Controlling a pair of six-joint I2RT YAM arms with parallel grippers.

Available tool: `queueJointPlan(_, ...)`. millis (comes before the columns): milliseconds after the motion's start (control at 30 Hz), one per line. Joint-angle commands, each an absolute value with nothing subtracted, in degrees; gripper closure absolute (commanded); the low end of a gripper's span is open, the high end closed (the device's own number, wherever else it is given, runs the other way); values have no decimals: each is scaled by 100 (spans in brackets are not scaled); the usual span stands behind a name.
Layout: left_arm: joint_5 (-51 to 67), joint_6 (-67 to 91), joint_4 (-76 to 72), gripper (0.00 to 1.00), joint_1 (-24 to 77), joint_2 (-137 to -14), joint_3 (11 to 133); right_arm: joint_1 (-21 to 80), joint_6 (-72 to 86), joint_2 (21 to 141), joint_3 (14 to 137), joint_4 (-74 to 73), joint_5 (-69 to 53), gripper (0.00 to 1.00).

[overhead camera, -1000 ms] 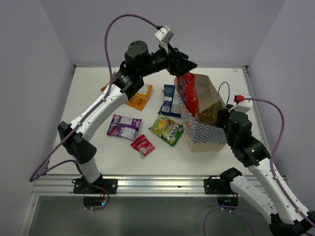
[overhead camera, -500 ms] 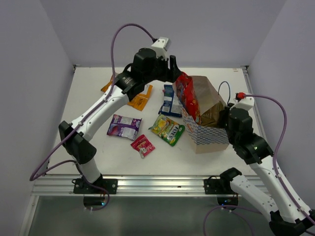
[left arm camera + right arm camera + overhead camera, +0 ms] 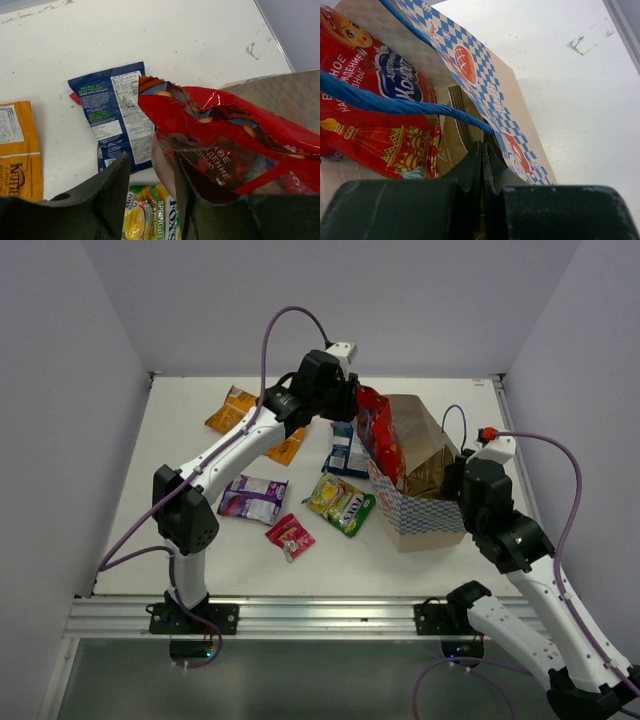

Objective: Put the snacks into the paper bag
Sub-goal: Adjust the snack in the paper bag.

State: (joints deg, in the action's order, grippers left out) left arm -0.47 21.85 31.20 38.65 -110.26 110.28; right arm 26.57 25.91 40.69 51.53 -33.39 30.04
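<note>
Left hand part open. The edge of the glossy, crinkly red packet lies between its fingers, not clamped; Cyrillic print on it. Red packet leans in the mouth of the bag, at 3 o'clock on the desk. Right hand pinched tight on the bag's kraft wall, which has blue-white check print and a blue cord handle. Yellow-green packet reads "FOX'S SPRING TEA". Orange packet reads "Kettle".

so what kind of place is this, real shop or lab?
Most likely a lab robot test cell: a bare white table boxed in by plain walls, left arm and right arm bolted to an aluminium rail, snack packets laid out beside a paper bag.
</note>
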Motion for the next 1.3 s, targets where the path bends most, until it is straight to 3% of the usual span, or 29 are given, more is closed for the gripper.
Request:
queueJointPlan(0,-246,2109,3121,58,3823,-10898,10969,2637,2619,4096,5405,-3217,2953,100)
queueJointPlan(167,228,2153,3006,76,3797,-11188,11223,2637,2610,4140,5493,-3234,2830,100)
queueJointPlan(300,448,2267,2787,100,3814,-11215,11250,2628,2593,4210,5598,-3270,2795,100)
queueJointPlan(833,115,2171,1873,100,4640,-10222,11409,2628,2645,4816,6759,-3726,2733,100)
queueJointPlan(1267,-491,2232,1863,100,4737,-10327,11144,2628,2795,4570,6267,-4306,2918,100)
